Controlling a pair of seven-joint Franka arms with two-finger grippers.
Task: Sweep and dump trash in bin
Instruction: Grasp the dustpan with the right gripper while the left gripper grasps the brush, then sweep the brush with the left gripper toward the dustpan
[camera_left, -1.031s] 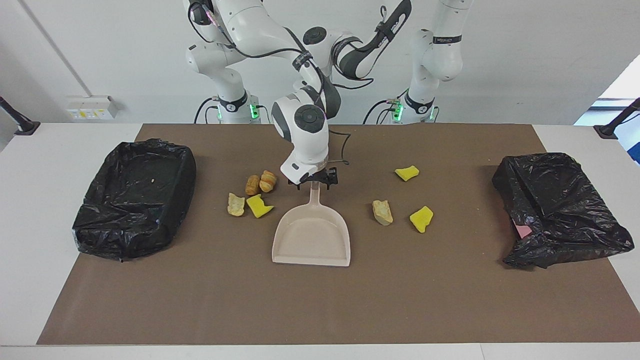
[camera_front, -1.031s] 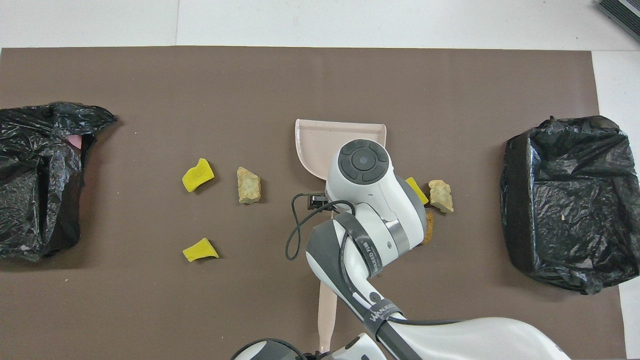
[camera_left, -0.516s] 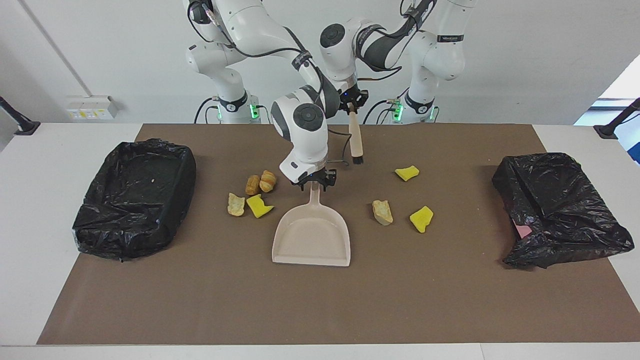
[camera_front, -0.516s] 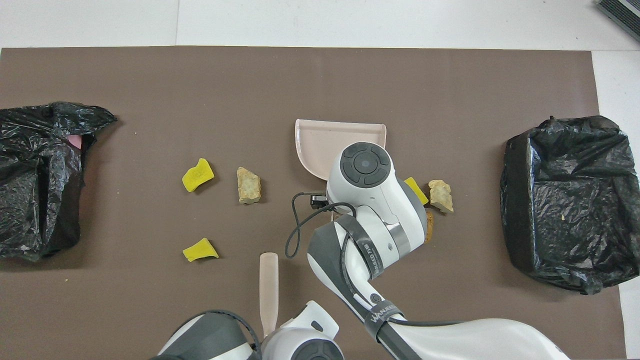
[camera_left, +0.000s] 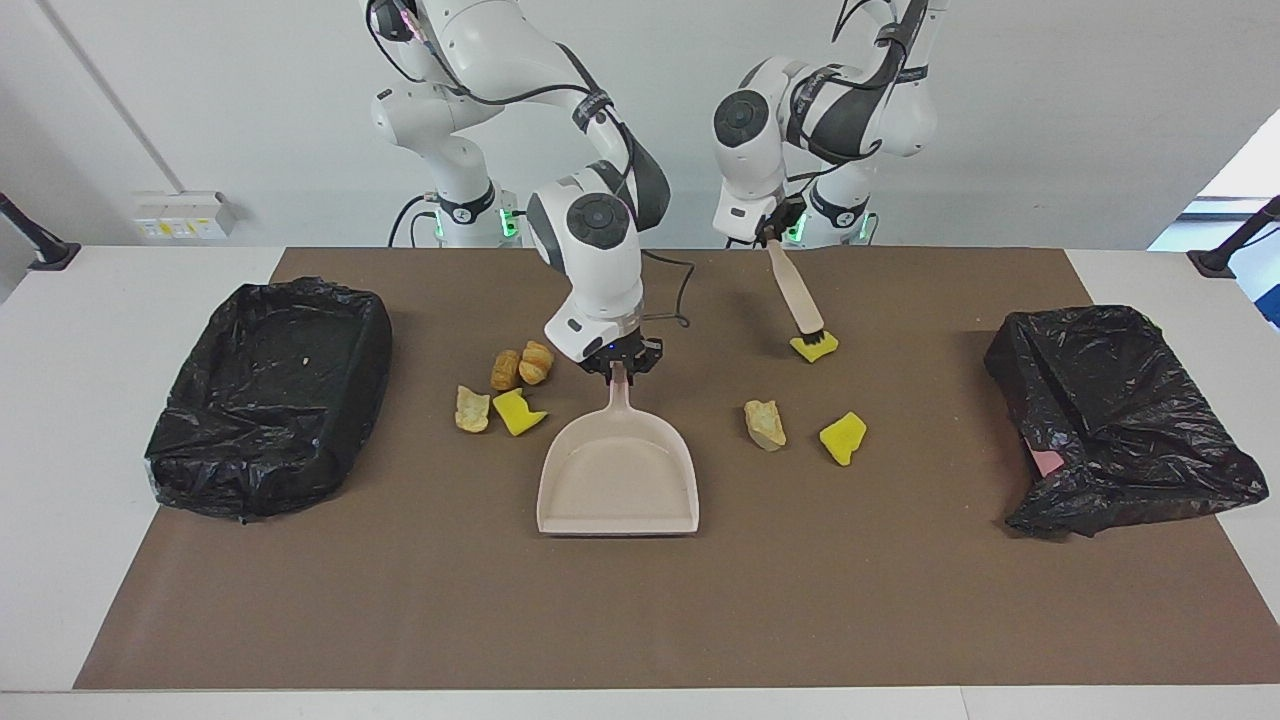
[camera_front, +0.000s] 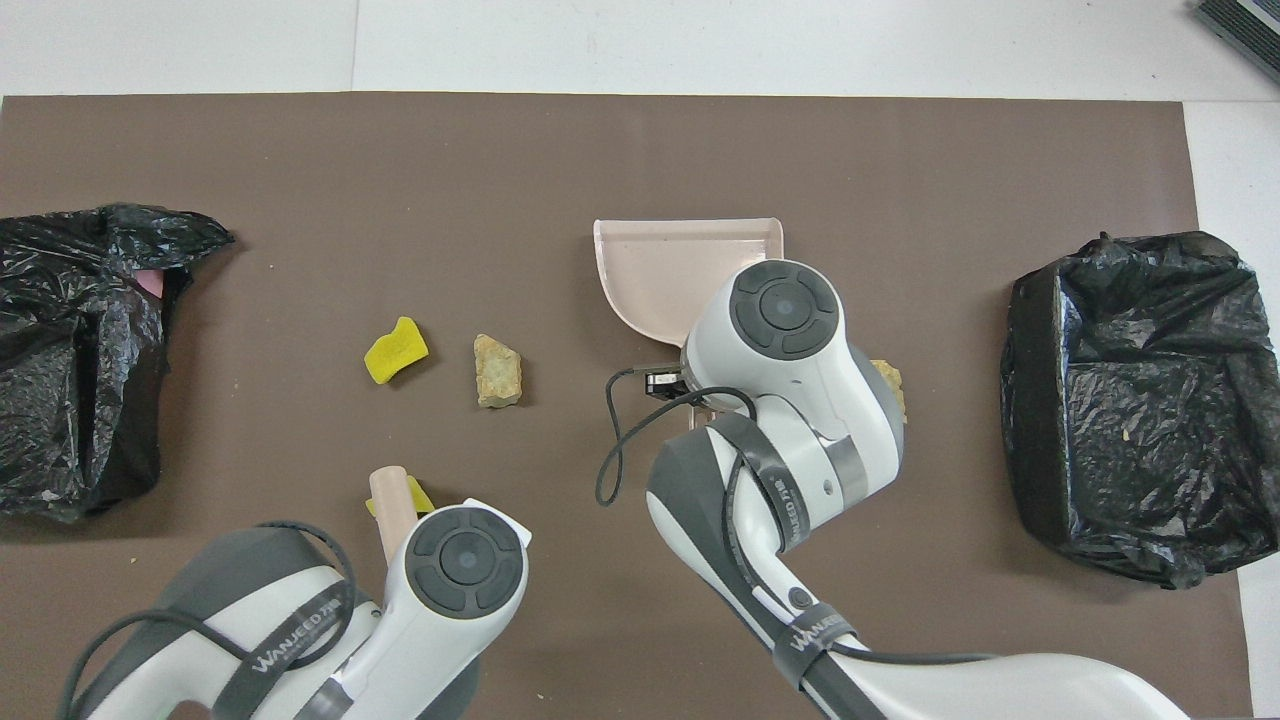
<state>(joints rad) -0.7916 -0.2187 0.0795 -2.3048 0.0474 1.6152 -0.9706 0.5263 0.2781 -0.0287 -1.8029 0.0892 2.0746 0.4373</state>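
Seven scraps lying on the brown mat (camera_left: 640, 620), none in the dustpan (camera_left: 618, 478): two tan lumps (camera_left: 521, 366) touching, a pale lump (camera_left: 471, 409) and a yellow chunk (camera_left: 518, 412) just beside them, all toward the right arm's end; a tan lump (camera_left: 765, 424) and a yellow chunk (camera_left: 843, 438) toward the left arm's end, plus another yellow chunk (camera_left: 815, 348) nearer to the robots. Right gripper (camera_left: 619, 362) clamping the beige dustpan's handle, pan held just off the mat, mouth facing away from the robots. Left gripper (camera_left: 771, 231) gripping a small brush (camera_left: 797, 297) by the handle top, brush leaning, black bristles hovering above that nearer yellow chunk. Two black-lined bins sitting at the mat's ends: one (camera_left: 268, 393) at the right arm's end, open and upright; one (camera_left: 1120, 415) at the left arm's end, slumped.
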